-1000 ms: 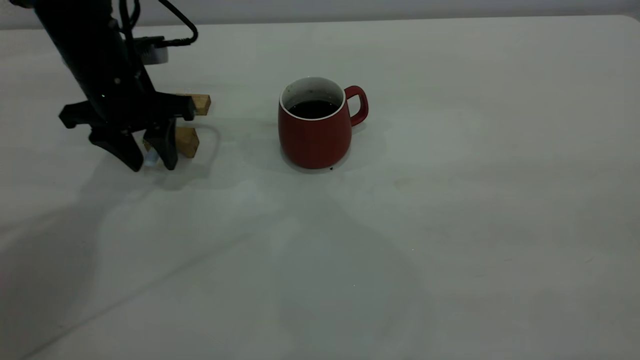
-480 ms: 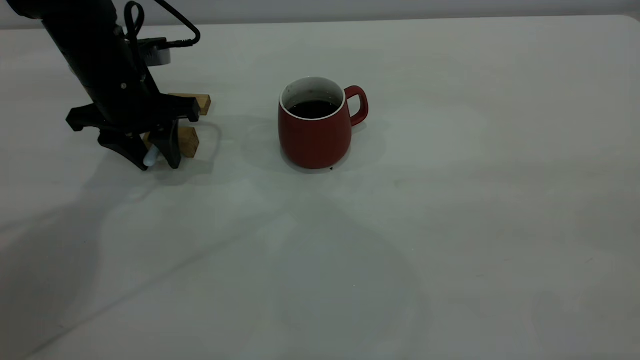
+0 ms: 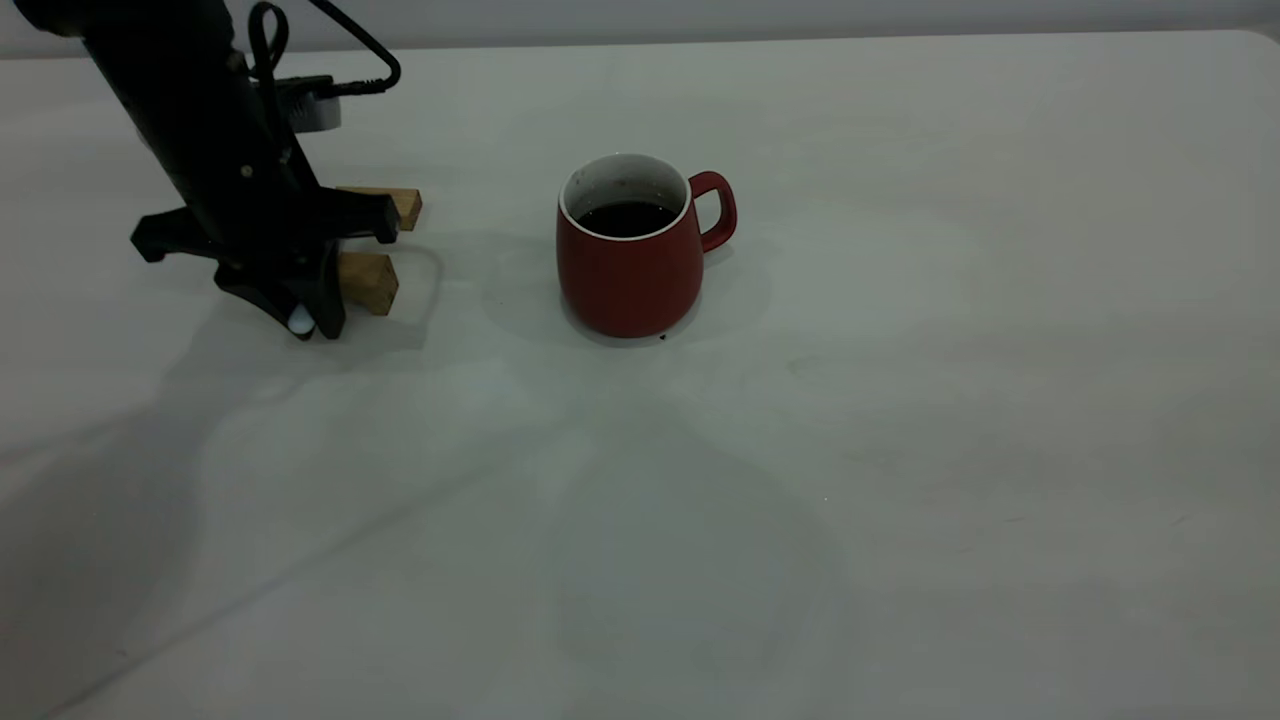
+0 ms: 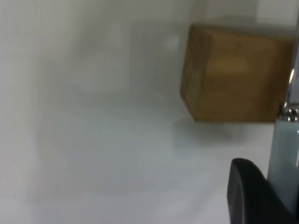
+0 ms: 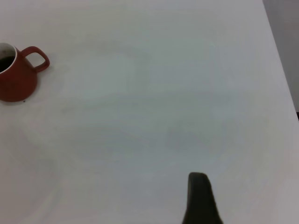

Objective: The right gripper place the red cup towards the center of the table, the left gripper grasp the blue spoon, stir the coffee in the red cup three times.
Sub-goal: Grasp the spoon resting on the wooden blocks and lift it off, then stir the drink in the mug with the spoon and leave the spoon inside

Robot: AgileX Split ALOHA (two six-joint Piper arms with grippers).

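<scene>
1. No text, label, brand, number or sign could be read in any view.
2. The red cup (image 3: 630,262), the wooden blocks (image 3: 368,282) and the worktop (image 3: 900,400) carried no legible markings.

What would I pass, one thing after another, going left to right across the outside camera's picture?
The left gripper, shut on the blue spoon → the nearer wooden block beside it → the red cup holding the coffee, its handle on the right → bare table.
</scene>
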